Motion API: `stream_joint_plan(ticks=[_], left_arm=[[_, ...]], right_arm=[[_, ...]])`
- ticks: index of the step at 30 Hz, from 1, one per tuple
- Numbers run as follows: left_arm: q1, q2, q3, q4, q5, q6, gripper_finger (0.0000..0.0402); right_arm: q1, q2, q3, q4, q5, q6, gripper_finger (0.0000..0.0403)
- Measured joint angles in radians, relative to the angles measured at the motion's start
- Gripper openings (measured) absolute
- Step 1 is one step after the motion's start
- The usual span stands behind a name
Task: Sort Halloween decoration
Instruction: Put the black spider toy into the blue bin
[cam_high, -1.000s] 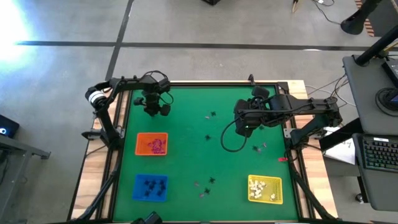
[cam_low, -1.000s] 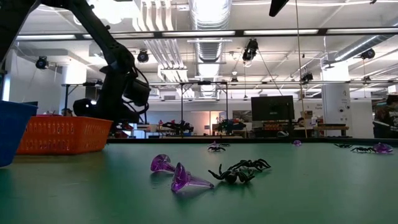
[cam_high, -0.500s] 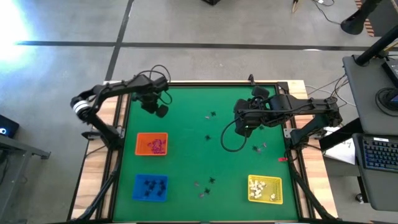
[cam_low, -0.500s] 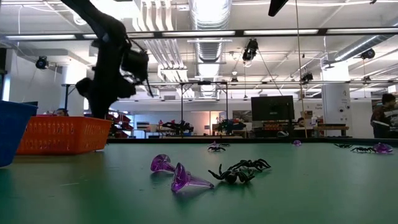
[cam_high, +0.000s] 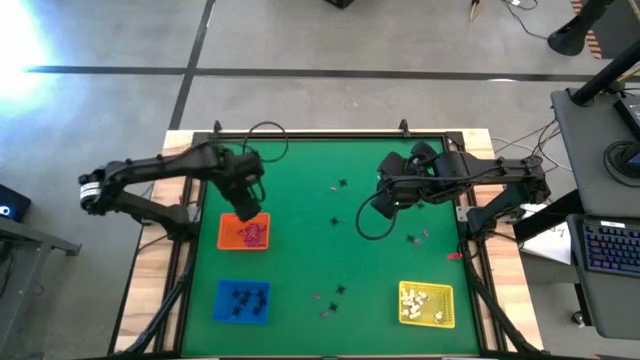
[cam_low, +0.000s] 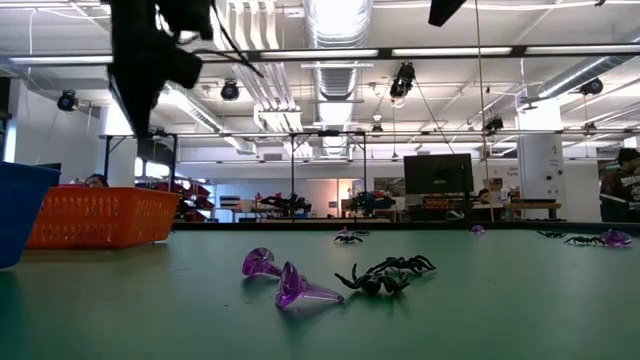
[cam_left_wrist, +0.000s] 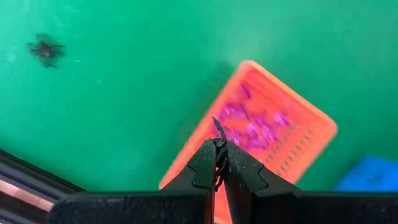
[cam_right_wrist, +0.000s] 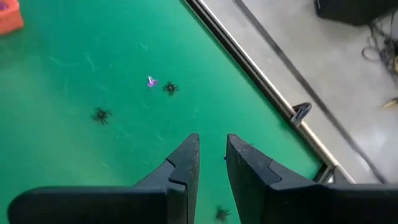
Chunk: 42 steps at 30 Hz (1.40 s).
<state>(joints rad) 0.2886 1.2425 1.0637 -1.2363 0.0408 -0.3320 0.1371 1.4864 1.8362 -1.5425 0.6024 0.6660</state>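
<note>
The Halloween decoration lies scattered on the green table: black spiders and small purple pieces. Up close, purple goblets and a black spider show in the low view. My left gripper hangs high over the far edge of the orange tray, pointing down, shut on a thin dark sliver of a trinket. My right gripper hovers open over the table's right half, with nothing between its fingers. My left gripper pinches a tiny dark trinket between its two fingertips; only a thin curved sliver sticks out past them. The fingers point down from above. The piece is lifted clear, high above the orange tray.
The orange tray holds purple pieces, the blue tray black ones, and the yellow tray white ones. The right arm's own cable loops above the mat near the right gripper. A black frame runs round the table's edge.
My left gripper has risen from the table's far left part and swung toward the near edge, over the orange tray's far side, rolling as it went. It has stayed shut.
</note>
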Motion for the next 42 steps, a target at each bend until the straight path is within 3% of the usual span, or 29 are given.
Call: stream_joint_plan(ticks=[7,12,17,29,37,42], left_arm=[[-0.252,-0.101,0.0,-0.022,0.081,-0.093,0.0],[-0.472,-0.113,0.0,-0.022,0.055,-0.116,0.0],[-0.616,-0.099,0.0,0.007,0.036,-0.165,0.0],[-0.765,-0.007,-0.022,0.148,0.028,-0.12,0.0],[-0.881,0.031,-0.113,0.247,0.032,-0.096,0.0],[-0.903,0.03,-0.197,0.408,0.128,-0.119,0.0]], right_arm=[[0.0,0.0,0.0,0.01,0.0,0.173,0.007],[0.0,0.001,0.0,0.037,-0.001,0.307,0.007],[0.0,0.003,-0.004,0.058,-0.001,0.372,0.007],[0.001,0.038,-0.01,0.137,-0.011,0.428,0.007],[0.001,0.1,-0.01,0.138,-0.074,0.435,0.007],[0.001,0.122,-0.01,0.139,-0.082,0.436,0.007]])
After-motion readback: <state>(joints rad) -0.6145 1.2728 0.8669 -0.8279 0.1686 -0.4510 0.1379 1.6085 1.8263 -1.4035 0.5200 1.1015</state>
